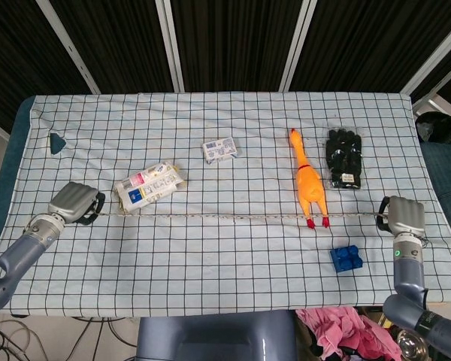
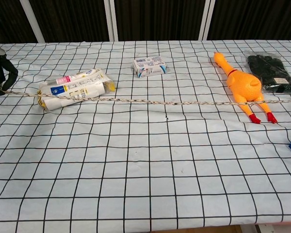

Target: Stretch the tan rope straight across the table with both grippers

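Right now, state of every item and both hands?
tan rope: taut, straight between both hands
left hand: grips rope end
right hand: grips other end
rubber chicken: lying flat, rope across its legs
tube packet: flat, rope at its near edge
black gloves: bagged, flat

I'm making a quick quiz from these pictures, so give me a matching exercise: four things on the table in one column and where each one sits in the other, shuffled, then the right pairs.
Things:
1. tan rope
2. rubber chicken
3. blue block
4. black gloves

Places:
A. near the front edge, by the right hand
B. far right, beside the chicken
C. stretched from the left hand to the right hand
D. lengthwise, feet at the rope

Pairs: 1-C, 2-D, 3-A, 4-B
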`<move>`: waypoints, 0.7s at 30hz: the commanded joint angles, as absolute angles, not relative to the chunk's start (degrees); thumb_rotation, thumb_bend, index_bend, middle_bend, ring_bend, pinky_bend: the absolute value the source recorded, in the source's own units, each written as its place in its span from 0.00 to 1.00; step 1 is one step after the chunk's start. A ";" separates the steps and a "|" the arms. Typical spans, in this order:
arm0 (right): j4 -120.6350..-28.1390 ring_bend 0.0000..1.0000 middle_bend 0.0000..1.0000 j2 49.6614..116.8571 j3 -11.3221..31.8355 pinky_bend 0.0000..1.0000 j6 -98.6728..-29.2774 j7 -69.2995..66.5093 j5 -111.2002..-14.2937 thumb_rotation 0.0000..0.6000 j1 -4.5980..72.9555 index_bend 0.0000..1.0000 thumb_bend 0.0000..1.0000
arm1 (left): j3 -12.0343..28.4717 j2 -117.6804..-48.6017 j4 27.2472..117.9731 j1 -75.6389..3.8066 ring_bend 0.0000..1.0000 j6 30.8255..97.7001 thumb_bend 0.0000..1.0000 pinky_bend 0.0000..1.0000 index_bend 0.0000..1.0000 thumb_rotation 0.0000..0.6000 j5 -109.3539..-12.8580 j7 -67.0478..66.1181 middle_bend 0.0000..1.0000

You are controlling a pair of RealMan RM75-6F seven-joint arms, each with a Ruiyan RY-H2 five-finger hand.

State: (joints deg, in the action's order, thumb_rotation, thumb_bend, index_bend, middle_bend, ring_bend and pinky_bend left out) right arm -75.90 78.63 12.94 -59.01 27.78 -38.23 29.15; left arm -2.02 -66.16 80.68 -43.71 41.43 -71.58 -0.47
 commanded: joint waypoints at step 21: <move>-89.17 0.41 0.31 67.07 18.07 0.32 -62.18 19.45 -40.77 1.00 27.01 0.12 0.07 | 2.68 -53.94 97.86 -44.91 0.40 48.42 0.19 0.44 0.27 1.00 -62.05 -13.12 0.54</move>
